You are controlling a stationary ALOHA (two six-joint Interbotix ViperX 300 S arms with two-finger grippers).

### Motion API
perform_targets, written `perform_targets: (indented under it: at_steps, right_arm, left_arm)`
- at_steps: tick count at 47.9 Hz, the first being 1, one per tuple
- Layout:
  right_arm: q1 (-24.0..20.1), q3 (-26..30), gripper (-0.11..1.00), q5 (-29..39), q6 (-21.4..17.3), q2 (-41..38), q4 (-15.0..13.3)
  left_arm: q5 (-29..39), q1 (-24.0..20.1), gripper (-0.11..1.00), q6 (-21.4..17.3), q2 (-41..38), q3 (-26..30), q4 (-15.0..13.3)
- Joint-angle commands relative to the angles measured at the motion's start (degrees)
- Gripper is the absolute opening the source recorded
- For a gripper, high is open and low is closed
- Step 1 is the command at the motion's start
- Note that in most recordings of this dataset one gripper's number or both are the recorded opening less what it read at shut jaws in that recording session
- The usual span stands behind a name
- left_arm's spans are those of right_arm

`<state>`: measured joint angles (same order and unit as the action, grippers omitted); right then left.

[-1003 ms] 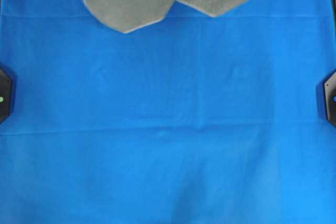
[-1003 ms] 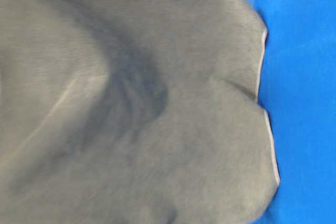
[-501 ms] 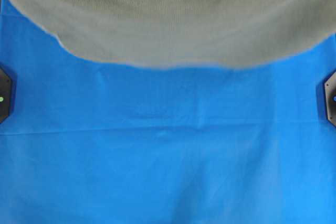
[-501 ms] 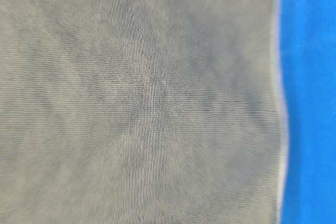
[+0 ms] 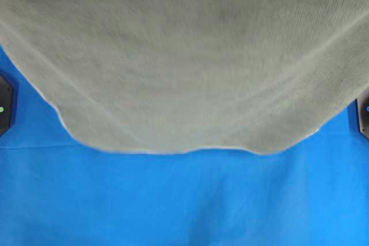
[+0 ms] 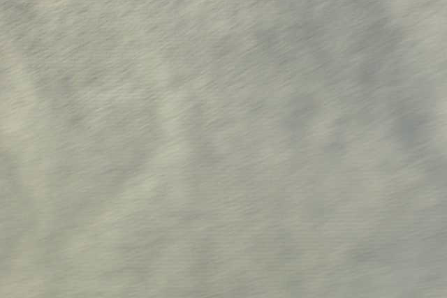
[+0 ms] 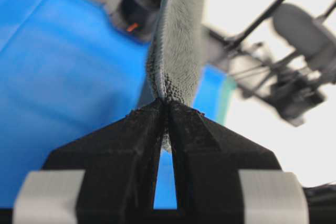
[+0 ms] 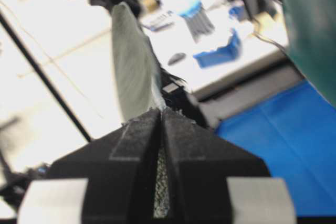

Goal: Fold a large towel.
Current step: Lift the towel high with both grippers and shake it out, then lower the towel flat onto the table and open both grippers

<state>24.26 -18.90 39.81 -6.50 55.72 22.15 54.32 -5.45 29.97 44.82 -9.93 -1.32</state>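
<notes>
The large towel (image 5: pixel 184 56) is grey-green with a pale hem and hangs lifted above the blue sheet, filling the upper two thirds of the overhead view and all of the table-level view (image 6: pixel 223 130). Its lower hem curves across the middle of the overhead view. My left gripper (image 7: pixel 167 106) is shut on a bunched edge of the towel (image 7: pixel 178 40), which stretches away from the fingertips. My right gripper (image 8: pixel 161 114) is shut on another edge of the towel (image 8: pixel 131 66), with cloth showing between the fingers. Neither gripper shows in the overhead view.
A bright blue sheet (image 5: pixel 184 200) covers the table below the towel. Black arm bases sit at the left edge (image 5: pixel 4 108) and right edge (image 5: pixel 363 116). Beyond the table is a cluttered desk (image 8: pixel 210 45) and a dark frame (image 7: pixel 273 9).
The towel has swept toward the near side, from a small piece at the top of the overhead view to covering most of it. It now fills the table-level view entirely.
</notes>
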Motion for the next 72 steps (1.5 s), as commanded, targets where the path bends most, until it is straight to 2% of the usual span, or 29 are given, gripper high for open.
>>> perform_targets:
  at_steps: [1, 8, 17, 26, 33, 38, 43, 50, 57, 65, 72]
  right_arm:
    - [1.85, -1.32, 0.03, -0.53, -0.62, -2.02, -1.67]
    - [6.68, -5.63, 0.03, -0.62, -2.72, -4.31, -4.83]
    - [14.41, -10.46, 0.03, -1.05, -3.34, -6.33, -8.88]
    - [22.76, -14.94, 0.03, -2.72, -3.16, -8.79, -13.62]
    - [26.54, -16.26, 0.03, -4.57, -3.16, -10.9, -20.48]
    - [27.95, -16.35, 0.03, -7.03, -3.25, -12.66, -23.82]
    - [28.13, -16.35, 0.03, -9.32, -3.25, -14.85, -25.58]
    - [28.13, -16.7, 0.03, -9.84, -3.08, -17.23, -25.75]
    - [26.46, -18.72, 0.03, -8.09, -3.08, -16.0, -25.58]
    - [20.83, -23.2, 0.03, -4.57, -3.43, -10.99, -24.08]
    - [14.06, -28.92, 0.03, -2.2, -3.78, -6.06, -20.04]
  left_arm:
    - [-0.09, -3.78, 0.03, 0.0, -1.49, -2.02, 0.18]
    - [-0.26, -10.46, 0.03, -0.79, -1.67, -7.38, 0.18]
    - [-2.99, -19.42, 0.03, -2.99, -1.85, -14.94, 0.26]
    - [-9.14, -27.33, 0.03, -10.81, -3.96, -20.65, 0.26]
    - [-17.31, -32.17, 0.03, -17.75, -6.06, -23.55, 0.26]
    - [-21.45, -35.24, 0.03, -21.88, -8.0, -23.73, 0.26]
    - [-23.47, -37.88, 0.03, -24.96, -10.37, -23.38, 0.09]
    - [-23.47, -37.79, 0.03, -25.66, -11.78, -24.08, -0.26]
    - [-21.97, -34.8, 0.03, -25.4, -9.4, -26.28, -0.53]
    - [-20.57, -26.46, 0.03, -23.73, -5.27, -31.38, -1.23]
    - [-20.83, -19.25, 0.03, -19.25, -3.6, -36.56, -1.14]
